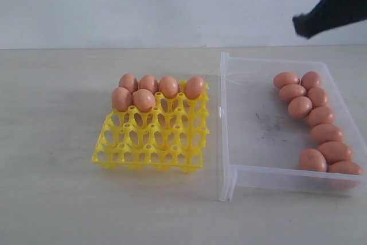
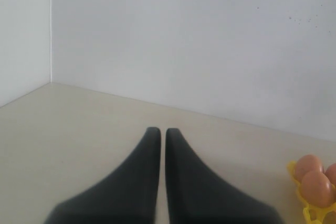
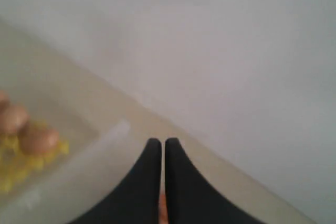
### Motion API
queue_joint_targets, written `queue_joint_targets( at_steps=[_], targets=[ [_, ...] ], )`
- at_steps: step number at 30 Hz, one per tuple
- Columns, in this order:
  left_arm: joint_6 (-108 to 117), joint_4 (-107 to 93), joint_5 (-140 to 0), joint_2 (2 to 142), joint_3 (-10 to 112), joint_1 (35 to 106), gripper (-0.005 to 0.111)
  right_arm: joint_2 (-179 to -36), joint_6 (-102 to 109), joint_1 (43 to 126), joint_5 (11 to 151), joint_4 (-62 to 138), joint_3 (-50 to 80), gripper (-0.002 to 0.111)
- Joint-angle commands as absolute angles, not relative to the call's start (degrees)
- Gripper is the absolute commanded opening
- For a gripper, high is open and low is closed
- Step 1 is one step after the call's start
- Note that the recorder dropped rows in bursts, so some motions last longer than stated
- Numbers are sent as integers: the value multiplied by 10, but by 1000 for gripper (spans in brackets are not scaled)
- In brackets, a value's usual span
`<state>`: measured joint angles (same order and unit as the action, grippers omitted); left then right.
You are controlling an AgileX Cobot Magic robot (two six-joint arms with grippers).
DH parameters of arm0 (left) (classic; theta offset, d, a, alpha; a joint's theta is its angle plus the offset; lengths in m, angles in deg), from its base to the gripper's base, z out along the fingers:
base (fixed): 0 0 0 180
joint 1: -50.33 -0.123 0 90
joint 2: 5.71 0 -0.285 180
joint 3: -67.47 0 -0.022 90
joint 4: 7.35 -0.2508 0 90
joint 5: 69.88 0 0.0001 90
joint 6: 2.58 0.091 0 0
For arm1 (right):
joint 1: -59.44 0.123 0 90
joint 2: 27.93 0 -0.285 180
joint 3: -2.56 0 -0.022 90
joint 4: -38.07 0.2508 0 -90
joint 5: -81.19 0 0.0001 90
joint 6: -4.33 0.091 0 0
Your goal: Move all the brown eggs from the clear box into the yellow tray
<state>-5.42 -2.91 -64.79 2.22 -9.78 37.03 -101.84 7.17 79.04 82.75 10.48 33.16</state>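
Six brown eggs point(image 1: 144, 99) sit in the far cups of the yellow tray point(image 1: 150, 147). Several more brown eggs point(image 1: 321, 116) lie along the right side of the clear box point(image 1: 275, 177). My right gripper point(image 1: 301, 26) hangs high over the box's far right corner; its fingers point(image 3: 152, 182) are shut, and an orange sliver shows through the slit between them. The left gripper point(image 2: 159, 131) is shut and empty above bare table, out of the exterior view. The left wrist view catches tray eggs point(image 2: 315, 187) at its edge.
The box's left wall point(image 1: 223, 113) stands close beside the tray. A pale wall point(image 1: 143, 4) runs along the back of the beige table point(image 1: 51, 199). Dark smudges point(image 1: 266, 124) mark the box floor.
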Motion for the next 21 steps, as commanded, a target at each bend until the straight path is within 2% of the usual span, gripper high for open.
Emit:
queue_joint_targets(
  at_steps=[1, 2, 3, 6, 11, 15, 18, 21],
  targets=[
    [-59, -24, -655, 21, -97, 369, 4, -1151, -276, 828, 1119, 188, 263, 0],
    [-59, -24, -655, 21, -97, 369, 4, -1201, -449, 828, 1219, 300, 238, 0],
    [-59, -24, -655, 21, -97, 369, 4, -1217, -501, 828, 1242, 336, 228, 0],
    [-59, -24, -655, 21, -97, 369, 4, -1229, -589, 829, 1128, 540, 210, 0],
    [-59, -24, -655, 21, -97, 369, 4, -1196, -717, 843, 1139, 686, 215, 0],
    [-59, -24, -655, 21, -97, 369, 4, -1167, -720, 914, 1060, 611, 255, 0],
    [-59, -24, -655, 21, -97, 369, 4, -1129, -629, 979, 907, 470, 306, 0],
    [-59, -24, -655, 21, -97, 369, 4, -1089, -563, 1002, 733, 411, 350, 0]
  ],
)
